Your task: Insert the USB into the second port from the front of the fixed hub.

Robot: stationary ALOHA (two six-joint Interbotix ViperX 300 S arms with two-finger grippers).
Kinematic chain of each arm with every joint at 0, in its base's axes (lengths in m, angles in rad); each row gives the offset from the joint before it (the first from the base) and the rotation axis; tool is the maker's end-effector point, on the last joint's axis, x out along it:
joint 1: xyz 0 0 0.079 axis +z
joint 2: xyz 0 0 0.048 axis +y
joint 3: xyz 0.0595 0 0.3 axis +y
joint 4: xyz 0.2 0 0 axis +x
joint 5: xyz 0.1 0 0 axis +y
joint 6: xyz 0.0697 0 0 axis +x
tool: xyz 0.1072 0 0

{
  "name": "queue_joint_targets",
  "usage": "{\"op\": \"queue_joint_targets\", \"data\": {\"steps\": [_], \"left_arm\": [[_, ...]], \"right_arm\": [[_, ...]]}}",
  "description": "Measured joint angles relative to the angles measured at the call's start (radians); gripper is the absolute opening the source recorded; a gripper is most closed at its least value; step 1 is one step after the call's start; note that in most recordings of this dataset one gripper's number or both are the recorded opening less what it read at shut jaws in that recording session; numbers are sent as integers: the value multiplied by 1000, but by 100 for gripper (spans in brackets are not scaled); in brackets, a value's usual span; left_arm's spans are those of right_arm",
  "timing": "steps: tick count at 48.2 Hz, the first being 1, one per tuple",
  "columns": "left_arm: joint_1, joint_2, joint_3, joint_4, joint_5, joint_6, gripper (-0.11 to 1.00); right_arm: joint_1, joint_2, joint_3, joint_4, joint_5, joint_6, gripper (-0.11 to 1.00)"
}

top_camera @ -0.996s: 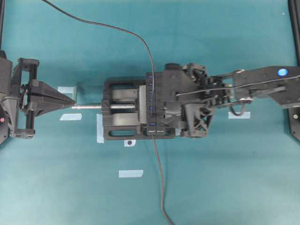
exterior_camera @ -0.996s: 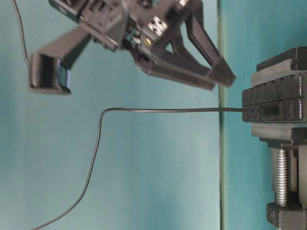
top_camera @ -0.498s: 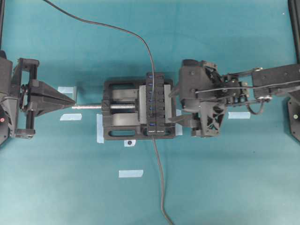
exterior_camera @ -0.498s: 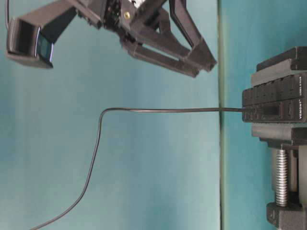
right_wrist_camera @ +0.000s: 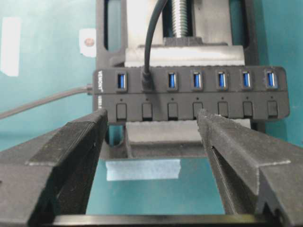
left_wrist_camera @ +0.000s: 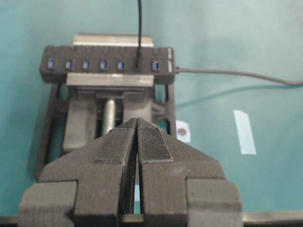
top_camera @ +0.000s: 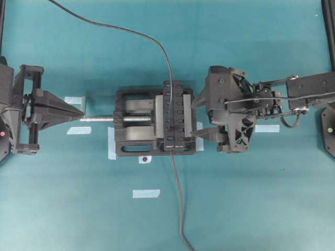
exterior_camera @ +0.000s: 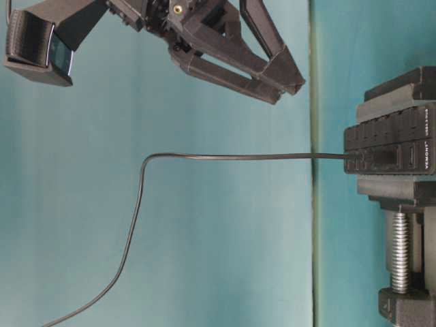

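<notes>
The fixed hub (top_camera: 175, 117) is clamped in a black vise. The USB plug (right_wrist_camera: 147, 81) sits in the second port from the hub's labelled front end, and its thin cable (top_camera: 157, 44) rises from it. The plug also shows in the left wrist view (left_wrist_camera: 138, 64) and the table-level view (exterior_camera: 354, 158). My right gripper (top_camera: 193, 120) is open and empty, just right of the hub and apart from it; it hangs above hub height in the table-level view (exterior_camera: 286, 88). My left gripper (top_camera: 82, 114) is shut and empty, at the tip of the vise screw.
The vise (top_camera: 131, 138) with its silver screw (top_camera: 99, 119) stands mid-table. The hub's own lead (top_camera: 179, 204) runs off toward the front edge. Several pieces of pale tape (top_camera: 146, 193) lie flat on the teal mat.
My right gripper has drawn back to the right, off the hub, and risen. The plug stays in the port. The left arm has not moved.
</notes>
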Motion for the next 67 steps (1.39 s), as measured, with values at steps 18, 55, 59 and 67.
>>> {"op": "queue_joint_targets", "data": {"steps": [18,55,59,67], "left_arm": [[-2,0,2,-2,0,0,0],[-2,0,0,0,0,0,0],[-2,0,0,0,0,0,0],[-3,0,0,-2,0,0,0]], "right_arm": [[-2,0,8,0,-12,0,86],[-2,0,11,-2,-14,0,86],[0,-2,12,0,-17,0,86],[-2,-2,15,0,-26,0,86]]}}
